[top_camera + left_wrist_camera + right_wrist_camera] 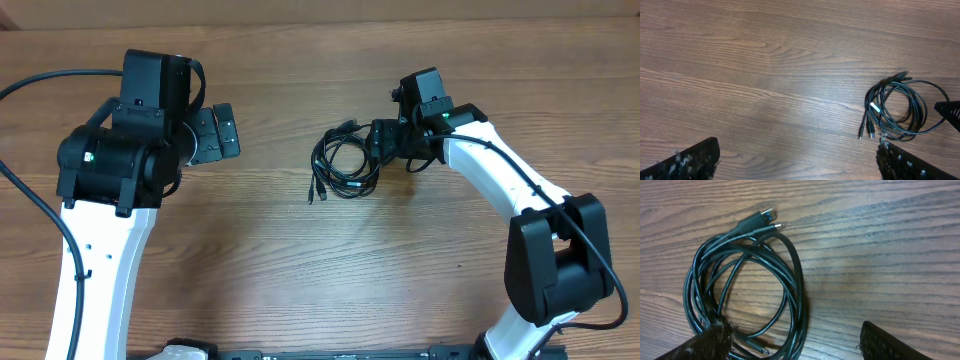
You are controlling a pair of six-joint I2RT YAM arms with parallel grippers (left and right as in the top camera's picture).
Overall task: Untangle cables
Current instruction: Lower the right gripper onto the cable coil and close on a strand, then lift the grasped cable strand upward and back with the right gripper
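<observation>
At the middle of the worktop (300, 280), the cables (345, 165) lie in one loose coil; our right fingers (705, 342) stand apart, one over its rim; our left fingers (690, 160) gape, well apart from it; we judge it best to pinch a single strand, not the bundle.

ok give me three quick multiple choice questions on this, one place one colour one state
1. Where do the cables lie?
A. next to the right hand
B. in a tray
C. draped over an arm

2. What colour are they?
A. white
B. black
C. red

3. The left hand is
A. shut on a cable
B. open and empty
C. out of view

Answers: 1 A, the coil lies right at that hand's fingers; 2 B, every cord looks black; 3 B, its fingers stand wide apart over the bare table.
</observation>
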